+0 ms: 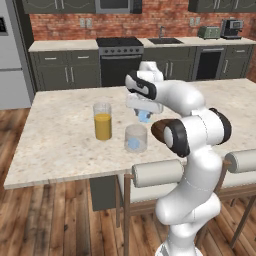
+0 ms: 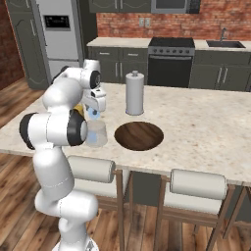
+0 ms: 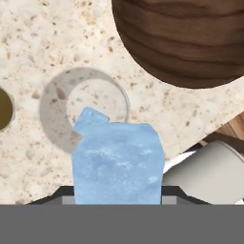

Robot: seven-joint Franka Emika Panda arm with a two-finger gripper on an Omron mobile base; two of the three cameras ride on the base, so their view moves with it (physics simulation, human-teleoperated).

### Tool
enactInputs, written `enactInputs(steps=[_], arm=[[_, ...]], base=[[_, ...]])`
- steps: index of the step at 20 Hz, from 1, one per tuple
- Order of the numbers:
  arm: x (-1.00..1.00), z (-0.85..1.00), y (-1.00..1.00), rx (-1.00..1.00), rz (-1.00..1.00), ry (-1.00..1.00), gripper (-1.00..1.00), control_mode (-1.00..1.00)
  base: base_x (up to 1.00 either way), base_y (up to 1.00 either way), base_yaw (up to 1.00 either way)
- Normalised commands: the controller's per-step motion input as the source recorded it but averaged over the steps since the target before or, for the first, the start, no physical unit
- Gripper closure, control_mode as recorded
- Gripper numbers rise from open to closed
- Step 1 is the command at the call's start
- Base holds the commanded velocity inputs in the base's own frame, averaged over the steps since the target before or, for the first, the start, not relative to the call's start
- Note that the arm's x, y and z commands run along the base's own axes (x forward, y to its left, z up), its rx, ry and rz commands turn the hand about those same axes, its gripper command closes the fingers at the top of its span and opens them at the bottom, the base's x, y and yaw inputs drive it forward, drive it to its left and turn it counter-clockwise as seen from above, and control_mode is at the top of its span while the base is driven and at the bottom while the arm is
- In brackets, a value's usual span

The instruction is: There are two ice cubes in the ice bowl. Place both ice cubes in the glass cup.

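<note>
Hanging above the middle of the left base view, the gripper [image 1: 144, 113] pinches a pale-blue ice cube [image 1: 145, 117] between its fingers, directly over the glass cup [image 1: 136, 138], which stands on the speckled counter [image 1: 60, 145] just below centre. A second ice cube [image 1: 133, 144] already lies at the bottom of that cup. To the cup's left stands a taller glass of orange juice [image 1: 103, 121]; to its right, partly behind the arm, sits the dark wooden ice bowl [image 1: 159, 131].

From the right base view the gripper [image 2: 93, 112] shows left of centre with the held ice cube [image 2: 93, 114] above the glass cup [image 2: 96, 134], and the ice bowl [image 2: 139, 136] sits in the middle of the frame, nothing visible inside it — a tall white canister [image 2: 134, 93] stands just behind it.

Looking down the hand view, the held ice cube [image 3: 117, 164] dominates the lower centre, the other ice cube [image 3: 90, 119] peeks out at its upper left inside the glass cup [image 3: 52, 102], and the ice bowl [image 3: 186, 43] takes the upper right — the juice glass [image 3: 5, 108] sits at the left edge.
</note>
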Motion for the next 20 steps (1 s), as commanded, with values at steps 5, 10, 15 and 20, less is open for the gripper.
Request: enactInputs(steps=[5,10,15,20], arm=[[0.08,-0.23,0.00,0.00,0.00,-0.14,1.00,-1.00],[0.04,-0.23,0.00,0.00,0.00,-0.06,1.00,-1.00],[0.04,-0.18,0.01,0.00,0.00,-0.05,1.00,-1.00],[0.07,-0.13,0.05,0.00,0.00,-0.06,1.00,-1.00]], base=[[0.00,0.00,0.00],[0.00,0.00,0.00],[0.00,0.00,0.00],[0.00,0.00,0.00]])
